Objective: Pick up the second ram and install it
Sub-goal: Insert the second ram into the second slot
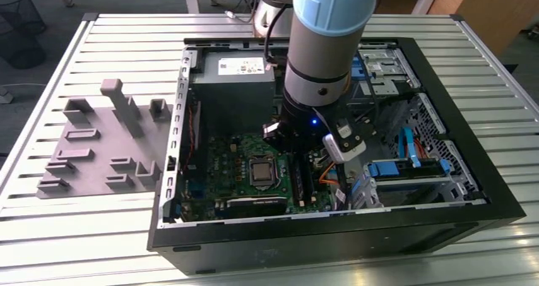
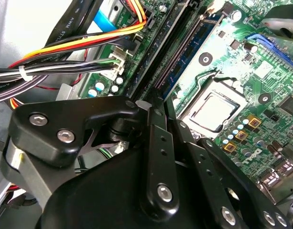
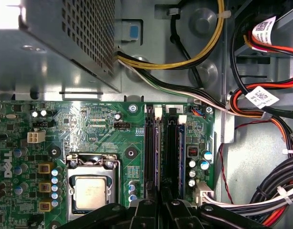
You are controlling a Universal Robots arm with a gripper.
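The second ram (image 3: 181, 157) is a narrow blue stick with dark chips. It stands on edge in a memory slot on the processor side, and the second wrist view shows it (image 2: 194, 50) running away from the fingertips. My gripper (image 3: 161, 199) is down inside the open computer case (image 1: 471, 172), over the row of black memory slots (image 3: 153, 152) and at the blue stick. In the second wrist view its black fingers (image 2: 158, 138) stand pressed close together, and I see the edge of the blue stick between them. The arm hides only one end of the slots in the exterior view.
The green motherboard (image 1: 227, 166) carries the bare processor (image 3: 91, 191) beside the slots. Cable bundles (image 3: 265, 191) crowd the other side. The grey power supply (image 1: 231, 77) and blue drive brackets (image 1: 404, 169) are in the case. A grey holder fixture (image 1: 93, 147) lies on the slatted table.
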